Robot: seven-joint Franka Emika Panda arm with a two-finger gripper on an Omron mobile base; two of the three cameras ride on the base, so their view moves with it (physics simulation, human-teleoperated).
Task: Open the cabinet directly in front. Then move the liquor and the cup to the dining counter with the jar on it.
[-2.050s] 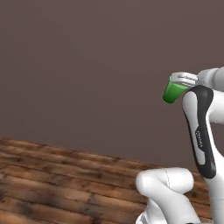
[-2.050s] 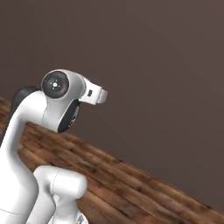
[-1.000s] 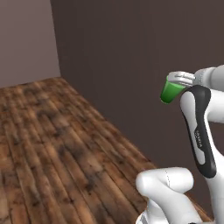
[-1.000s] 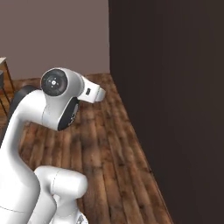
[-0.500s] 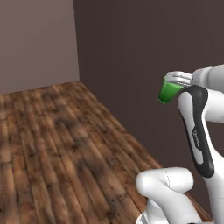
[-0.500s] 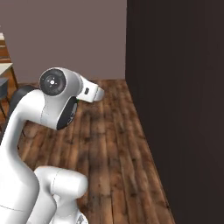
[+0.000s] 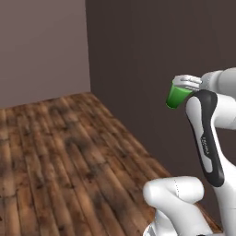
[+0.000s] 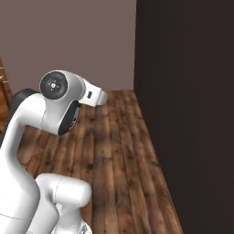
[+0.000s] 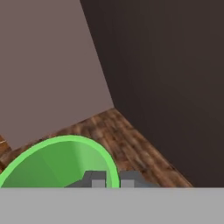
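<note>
Green tapered plastic cup (image 7: 176, 96), rim pinched between clenched gripper (image 9: 113, 179) fingers, aloft. Dark wall at three o'clock; bare wooden plank floor (image 7: 55, 152) open toward nine.

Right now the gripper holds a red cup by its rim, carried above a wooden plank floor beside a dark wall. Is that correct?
Not quite: the cup is bright green, not red, as the left base view shows. The gripper does pinch its rim, above the wooden floor beside the dark wall.
</note>
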